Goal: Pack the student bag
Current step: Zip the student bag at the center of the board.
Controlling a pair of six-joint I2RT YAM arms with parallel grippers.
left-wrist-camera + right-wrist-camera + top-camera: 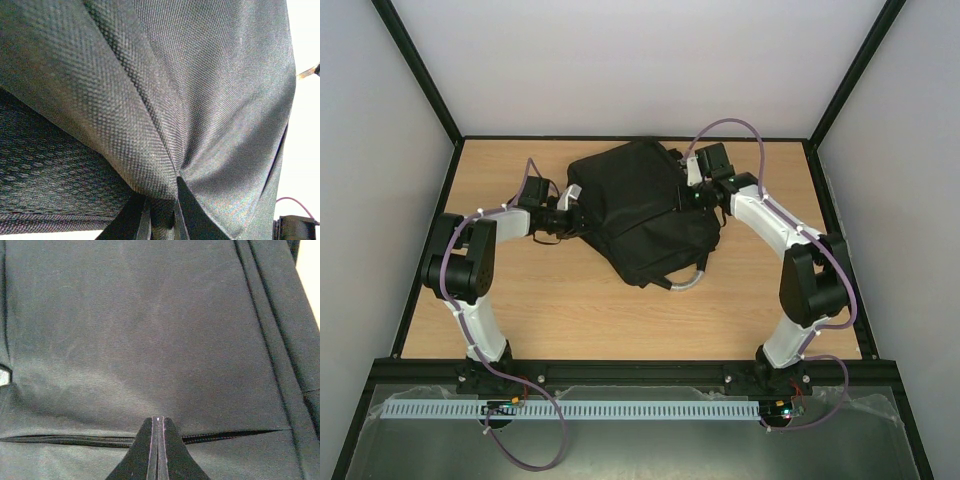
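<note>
The student bag (635,205), a large black backpack, lies on the wooden table (560,310) toward the back, its grey looped handle (688,282) pointing to the near side. My left gripper (577,215) is at the bag's left edge. In the left wrist view it (162,202) is shut on a pinched fold of the bag's fabric (200,100), which is pulled into creases. My right gripper (692,197) is on the bag's right side. In the right wrist view its jaws (158,419) are pressed together, tips at a zip line (65,440) across the bag's panel (150,340).
White walls and black frame posts (420,70) enclose the table on three sides. A white slotted cable rail (570,410) runs along the near edge by the arm bases. Bare wood lies in front of the bag and at both back corners.
</note>
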